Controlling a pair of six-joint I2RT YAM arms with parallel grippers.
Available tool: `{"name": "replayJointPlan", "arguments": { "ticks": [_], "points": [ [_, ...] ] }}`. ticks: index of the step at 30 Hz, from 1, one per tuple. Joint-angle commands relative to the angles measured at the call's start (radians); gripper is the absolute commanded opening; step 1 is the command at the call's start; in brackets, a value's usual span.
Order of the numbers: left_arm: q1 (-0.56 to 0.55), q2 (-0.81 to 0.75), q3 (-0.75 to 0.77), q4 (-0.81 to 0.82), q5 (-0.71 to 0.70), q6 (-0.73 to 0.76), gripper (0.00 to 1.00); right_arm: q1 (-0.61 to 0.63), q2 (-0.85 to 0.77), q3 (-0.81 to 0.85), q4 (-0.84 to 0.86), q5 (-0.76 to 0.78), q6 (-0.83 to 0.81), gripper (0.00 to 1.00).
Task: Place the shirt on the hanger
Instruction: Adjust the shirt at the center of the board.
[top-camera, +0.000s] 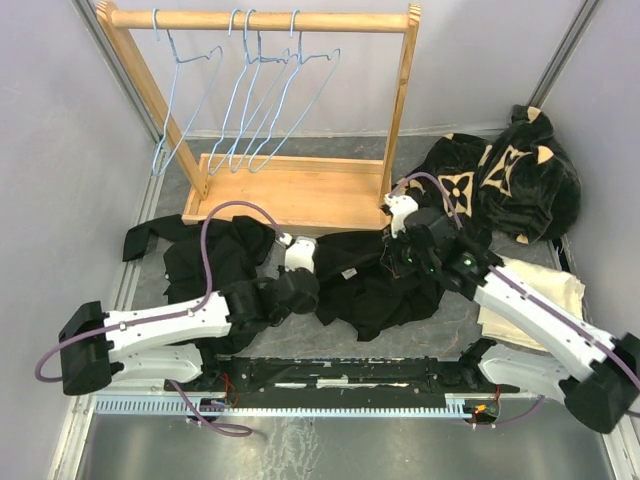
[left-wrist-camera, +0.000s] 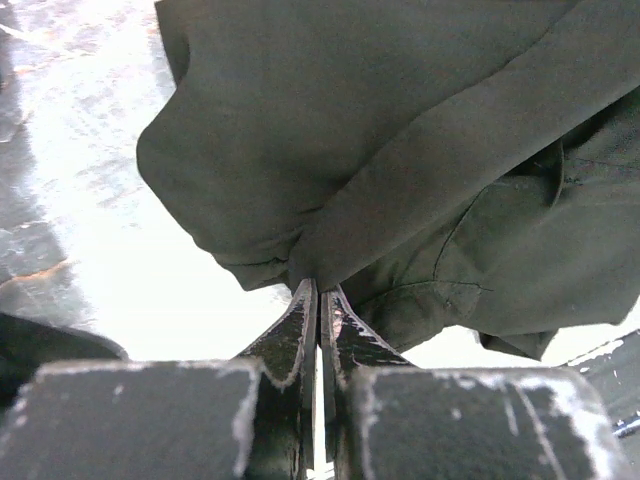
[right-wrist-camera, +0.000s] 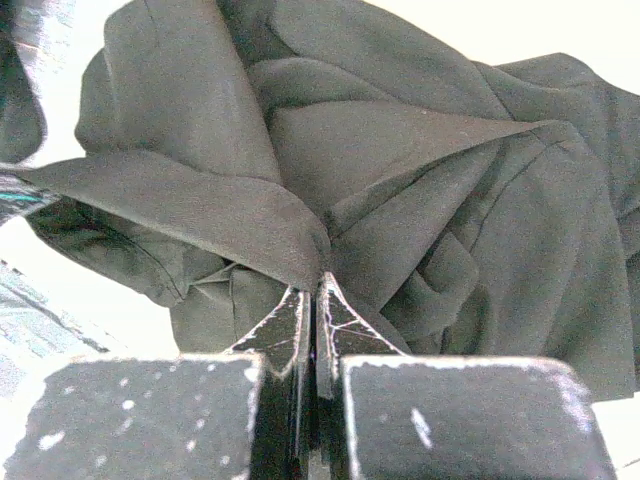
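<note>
The black shirt (top-camera: 365, 280) lies crumpled on the table in front of the wooden rack, a small white tag (top-camera: 349, 272) showing near its middle. My left gripper (top-camera: 318, 284) is shut on a fold at the shirt's left edge; in the left wrist view the gripper (left-wrist-camera: 320, 286) pinches the shirt's cloth (left-wrist-camera: 400, 130). My right gripper (top-camera: 396, 264) is shut on the shirt's right side; in the right wrist view the gripper (right-wrist-camera: 312, 280) pinches gathered folds of the shirt (right-wrist-camera: 400, 170). Several light-blue wire hangers (top-camera: 262, 95) hang on the rack's bar.
The wooden rack (top-camera: 290, 190) stands at the back with a flat base. A second plain black garment (top-camera: 200, 255) lies at the left. A black plush garment with tan flowers (top-camera: 500, 180) lies at the back right. A cream cloth (top-camera: 535, 290) lies under the right arm.
</note>
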Motion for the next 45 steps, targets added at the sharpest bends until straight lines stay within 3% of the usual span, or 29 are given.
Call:
{"name": "replayJointPlan", "arguments": {
  "ticks": [1, 7, 11, 19, 25, 34, 37, 40, 45],
  "points": [
    [-0.115, 0.069, 0.097, -0.048, -0.187, -0.095, 0.03, 0.002, -0.155, -0.016, -0.059, 0.089, 0.028, 0.00],
    [-0.251, 0.181, 0.331, -0.142, -0.339, -0.056, 0.03, 0.003, -0.306, 0.088, -0.145, 0.239, 0.015, 0.00],
    [-0.276, 0.222, 0.468, -0.166, -0.368, 0.012, 0.03, 0.003, -0.342, 0.185, -0.162, 0.300, -0.008, 0.00],
    [-0.276, 0.301, 0.717, -0.174, -0.362, 0.192, 0.03, 0.003, -0.302, 0.417, -0.199, 0.358, -0.076, 0.00],
    [-0.275, 0.340, 0.910, -0.163, -0.444, 0.332, 0.03, 0.002, -0.245, 0.603, -0.199, 0.391, -0.154, 0.00],
    [-0.273, 0.532, 1.375, -0.034, -0.540, 0.694, 0.03, 0.002, -0.101, 0.891, -0.076, 0.404, -0.251, 0.00],
    [-0.273, 0.574, 1.475, 0.080, -0.577, 0.819, 0.03, 0.002, -0.060, 0.969, -0.035, 0.413, -0.291, 0.00],
    [-0.273, 0.616, 1.563, 0.221, -0.566, 0.934, 0.03, 0.003, -0.035, 1.022, 0.038, 0.432, -0.336, 0.00],
    [-0.275, 0.738, 1.794, 0.323, -0.521, 1.086, 0.03, 0.003, 0.009, 1.110, 0.163, 0.440, -0.403, 0.00]
  ]
}}
